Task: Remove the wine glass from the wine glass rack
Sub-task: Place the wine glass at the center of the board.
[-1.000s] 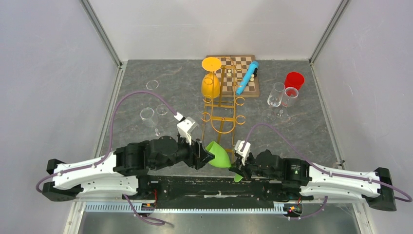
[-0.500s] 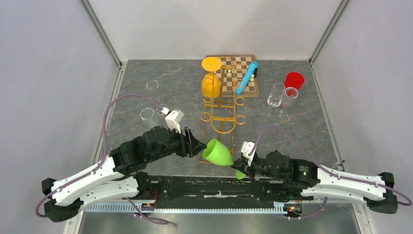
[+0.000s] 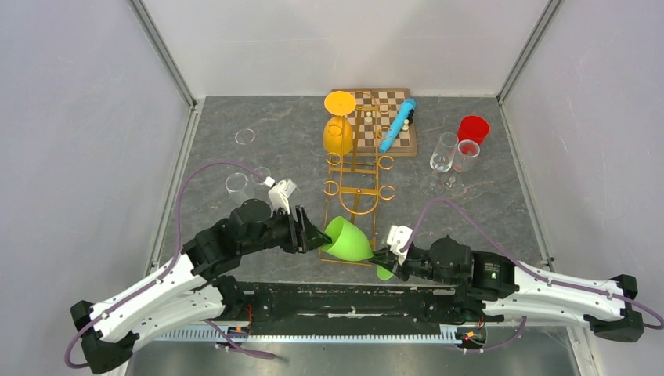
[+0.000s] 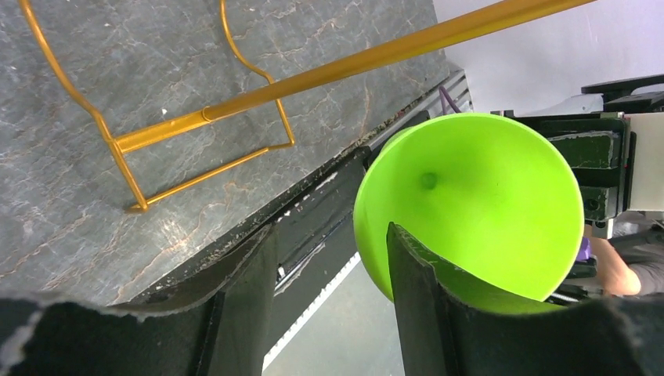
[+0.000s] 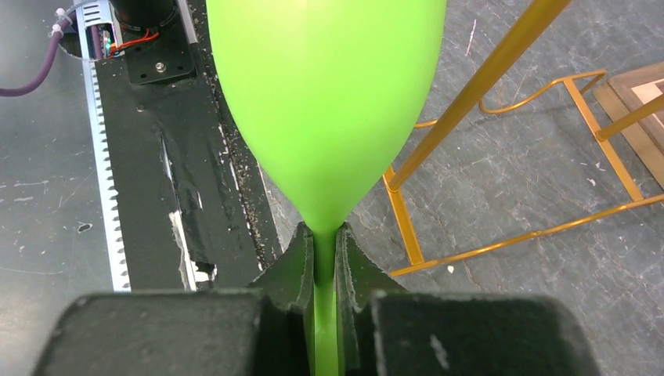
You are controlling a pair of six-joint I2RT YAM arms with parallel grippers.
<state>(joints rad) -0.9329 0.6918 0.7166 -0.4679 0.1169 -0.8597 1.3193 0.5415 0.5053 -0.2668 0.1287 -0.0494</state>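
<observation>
Bright, even overhead light; faint shadows; sharp.
</observation>
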